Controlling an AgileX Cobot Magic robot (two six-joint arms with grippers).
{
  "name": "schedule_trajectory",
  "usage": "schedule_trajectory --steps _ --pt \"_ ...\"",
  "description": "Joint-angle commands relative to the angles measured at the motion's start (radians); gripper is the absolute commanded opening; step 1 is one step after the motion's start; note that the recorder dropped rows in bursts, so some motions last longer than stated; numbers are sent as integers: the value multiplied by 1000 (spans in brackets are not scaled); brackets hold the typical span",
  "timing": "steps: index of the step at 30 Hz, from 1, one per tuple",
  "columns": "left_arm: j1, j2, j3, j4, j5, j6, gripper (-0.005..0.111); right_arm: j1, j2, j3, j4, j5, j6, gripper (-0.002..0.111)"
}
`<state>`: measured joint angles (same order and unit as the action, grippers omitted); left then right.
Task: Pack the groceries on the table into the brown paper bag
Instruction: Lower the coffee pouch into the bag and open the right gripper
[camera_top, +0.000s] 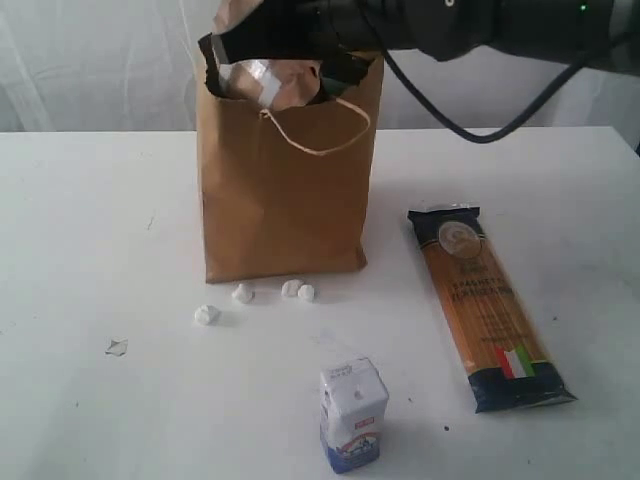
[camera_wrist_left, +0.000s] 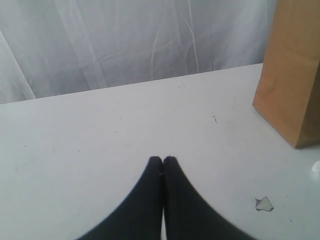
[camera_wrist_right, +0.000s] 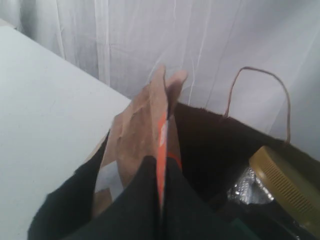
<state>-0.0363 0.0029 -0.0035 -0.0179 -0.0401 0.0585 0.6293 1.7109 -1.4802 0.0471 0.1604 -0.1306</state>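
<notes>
Pouch (camera_wrist_right: 142, 125), brown with an orange label, was pinched edge-on between the jaws of the right gripper (camera_wrist_right: 161, 167), its long axis running straight out past the fingertips. It hung at the rim of the paper bag (camera_top: 280, 190), over the open mouth. The dark interior and a gold-lidded jar (camera_wrist_right: 280, 182) lay just beside and below it. Right arm reached in from the right across the bag top. Judgement: the drop called only for lowering and letting go. Left gripper (camera_wrist_left: 163, 162), jaws pressed together on nothing, hovered over bare table (camera_top: 90, 200). Spaghetti packet (camera_top: 485, 310) and carton (camera_top: 353, 415) lay outside the bag.
</notes>
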Motion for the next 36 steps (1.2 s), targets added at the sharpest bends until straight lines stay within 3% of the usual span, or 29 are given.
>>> schedule_trajectory --steps 1,19,22,26,28,36 --pt "2 -3 3 -8 -11 -1 0 9 27 -69 1 43 -1 0" --pt "2 -3 3 -8 -11 -1 0 27 109 -175 5 165 1 1" --pt "2 -3 3 -8 -11 -1 0 27 109 -175 5 195 1 14" --pt "2 -3 3 -8 -11 -1 0 27 105 -175 5 245 -8 53" --pt "2 -3 3 -8 -11 -1 0 27 99 -175 5 272 -8 63" --pt "2 -3 3 -8 -11 -1 0 29 57 -175 5 305 -2 59"
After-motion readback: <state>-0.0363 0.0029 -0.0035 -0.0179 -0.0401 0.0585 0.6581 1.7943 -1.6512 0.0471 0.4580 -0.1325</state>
